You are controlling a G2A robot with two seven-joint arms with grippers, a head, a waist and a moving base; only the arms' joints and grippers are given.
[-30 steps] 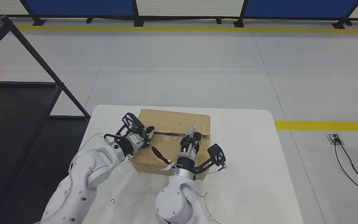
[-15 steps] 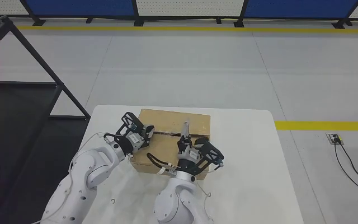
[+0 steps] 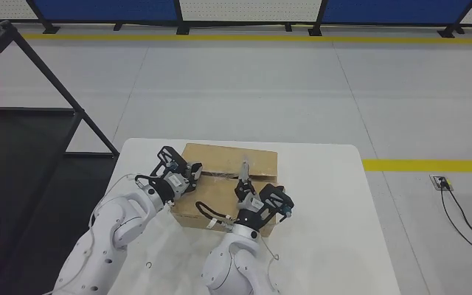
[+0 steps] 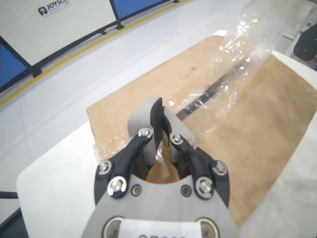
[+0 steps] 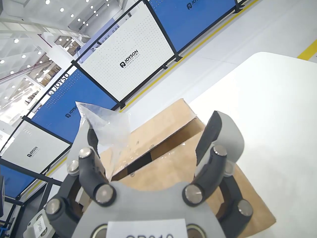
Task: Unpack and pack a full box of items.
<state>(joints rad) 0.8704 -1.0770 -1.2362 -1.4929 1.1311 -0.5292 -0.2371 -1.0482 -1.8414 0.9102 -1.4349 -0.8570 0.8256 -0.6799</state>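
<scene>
A brown cardboard box (image 3: 228, 157) lies on the white table, its flaps closed with a dark gap along the seam (image 4: 210, 90). A strip of clear tape (image 4: 237, 58) is peeled up off that seam. My left gripper (image 4: 158, 110) sits at the box's left end (image 3: 194, 172), shut, with crumpled film showing between its fingers. My right gripper (image 5: 151, 125) is over the box's near flap (image 3: 259, 198), open wide. The tape's other end (image 5: 109, 120) clings to one of its fingers (image 5: 92, 137) and stands up above the box (image 3: 243, 171).
The white table (image 3: 324, 221) has free room to the right of the box and along the front. A black frame (image 3: 44, 110) stands off the table's left side. Blue and white partition panels (image 5: 138, 60) line the far floor.
My right gripper has turned and shifted only slightly over the box's near flap, and the tape strip now stands upright from it. The left gripper has barely moved.
</scene>
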